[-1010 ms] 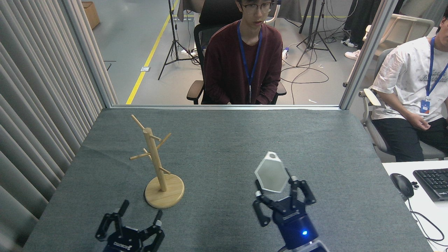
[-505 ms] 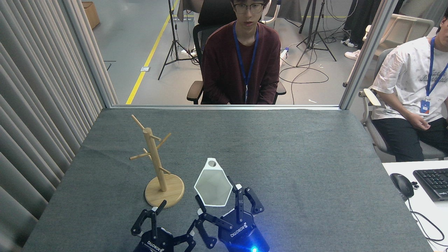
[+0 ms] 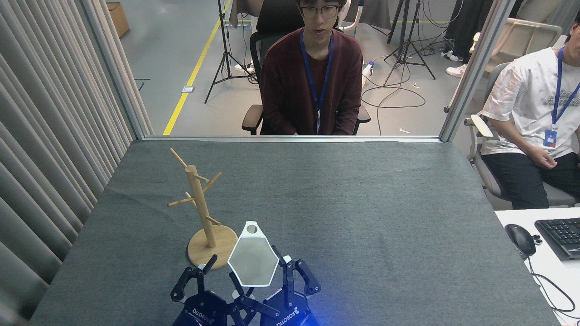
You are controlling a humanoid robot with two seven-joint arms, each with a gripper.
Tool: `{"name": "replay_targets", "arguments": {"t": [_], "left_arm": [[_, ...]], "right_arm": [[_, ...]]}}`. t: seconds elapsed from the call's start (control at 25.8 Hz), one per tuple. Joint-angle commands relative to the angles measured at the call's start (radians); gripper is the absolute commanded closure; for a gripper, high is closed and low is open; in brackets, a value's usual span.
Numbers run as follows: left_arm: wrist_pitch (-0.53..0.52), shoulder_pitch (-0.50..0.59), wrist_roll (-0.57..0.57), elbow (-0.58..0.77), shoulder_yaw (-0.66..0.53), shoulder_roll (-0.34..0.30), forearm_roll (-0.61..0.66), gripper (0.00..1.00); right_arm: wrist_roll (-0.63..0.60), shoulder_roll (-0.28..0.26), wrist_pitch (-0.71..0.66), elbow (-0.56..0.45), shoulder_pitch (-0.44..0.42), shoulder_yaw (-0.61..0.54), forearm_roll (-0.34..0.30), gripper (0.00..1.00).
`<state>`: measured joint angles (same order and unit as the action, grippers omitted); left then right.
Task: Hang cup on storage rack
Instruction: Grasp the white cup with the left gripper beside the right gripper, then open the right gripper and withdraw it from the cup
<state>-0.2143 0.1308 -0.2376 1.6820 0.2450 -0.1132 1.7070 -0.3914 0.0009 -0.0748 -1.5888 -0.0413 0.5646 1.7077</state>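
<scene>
right gripper (image 3: 258,276) has carried the gripped cup (image 3: 253,261) leftward beside storage rack (image 3: 202,213); left gripper (image 3: 199,278) open; hanging remains

We are in a robotics lab or test hall, not a home. Our work surface is a table (image 3: 362,194) under grey felt-like cloth, fenced by an aluminium frame post (image 3: 471,72) and, far to the left of our right gripper (image 3: 260,283), a pleated grey curtain (image 3: 50,127). Beyond the table's far edge, well ahead of that gripper, a person in a maroon top (image 3: 312,86) sits on an office chair wearing a blue lanyard. Behind are a bare concrete floor with a yellow line (image 3: 195,72), black tripods (image 3: 405,45) and loose cables. Far right of the gripper, a second seated person in a white T-shirt (image 3: 530,104) is next to a white desk with a keyboard (image 3: 559,237) and mouse (image 3: 520,239).
</scene>
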Motion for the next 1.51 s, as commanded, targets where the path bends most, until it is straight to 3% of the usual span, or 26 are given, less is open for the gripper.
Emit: {"name": "replay_targets", "arguments": {"t": [0.0, 0.5, 0.54, 0.62, 0.7, 0.82, 0.85, 0.89, 0.93, 0.97, 1.2, 1.28, 1.4, 1.48], "left_arm": [[0.001, 0.004, -0.014, 0.028, 0.002, 0.004, -0.001, 0.01], [-0.003, -0.003, -0.023, 0.042, 0.022, 0.006, -0.001, 0.01], [-0.002, -0.003, -0.023, 0.042, 0.022, 0.006, -0.001, 0.04], [-0.002, -0.003, -0.023, 0.042, 0.022, 0.006, -0.001, 0.31], [0.001, -0.008, -0.023, 0.041, 0.022, 0.006, 0.0, 0.49], [0.001, -0.017, -0.023, 0.041, 0.022, 0.003, -0.001, 0.53], [0.001, -0.017, -0.023, 0.041, 0.022, 0.004, 0.0, 0.53], [0.001, -0.019, -0.023, 0.041, 0.022, 0.004, 0.0, 0.53], [0.001, -0.019, -0.023, 0.041, 0.022, 0.004, 0.0, 0.53], [0.001, -0.019, -0.023, 0.041, 0.02, 0.004, 0.0, 0.53], [0.006, -0.019, -0.023, 0.034, 0.022, 0.006, -0.001, 0.51], [0.007, -0.017, -0.023, 0.034, 0.022, 0.006, 0.0, 0.51], [0.039, -0.014, -0.022, 0.034, 0.019, 0.006, 0.0, 0.51], [0.081, -0.014, -0.023, 0.034, 0.014, 0.0, 0.0, 0.51]], "right_arm": [[0.005, 0.013, -0.003, 0.015, 0.001, -0.005, 0.0, 0.38], [-0.001, 0.054, -0.002, 0.055, -0.005, 0.011, 0.001, 0.38], [-0.001, 0.054, -0.002, 0.055, -0.005, 0.012, 0.001, 0.38], [-0.001, 0.054, -0.002, 0.055, -0.005, 0.012, 0.001, 0.38], [-0.001, 0.054, -0.002, 0.055, -0.005, 0.012, 0.001, 0.38], [-0.001, 0.054, -0.002, 0.055, -0.006, 0.011, 0.001, 0.37], [-0.001, 0.056, -0.003, 0.055, -0.006, 0.009, 0.001, 0.35], [-0.004, 0.054, -0.002, 0.055, -0.005, 0.009, 0.001, 0.25], [-0.009, 0.054, -0.002, 0.055, -0.005, 0.006, 0.0, 0.07], [-0.023, 0.054, -0.003, 0.049, -0.005, 0.006, 0.0, 0.02], [-0.095, 0.028, -0.019, -0.082, -0.011, -0.005, -0.019, 0.02], [-0.112, 0.022, -0.011, -0.109, -0.006, -0.057, -0.083, 0.02], [-0.049, 0.067, 0.033, -0.063, 0.038, -0.325, -0.237, 0.02], [0.051, 0.067, 0.098, 0.02, 0.075, -0.463, -0.254, 0.02]]}}
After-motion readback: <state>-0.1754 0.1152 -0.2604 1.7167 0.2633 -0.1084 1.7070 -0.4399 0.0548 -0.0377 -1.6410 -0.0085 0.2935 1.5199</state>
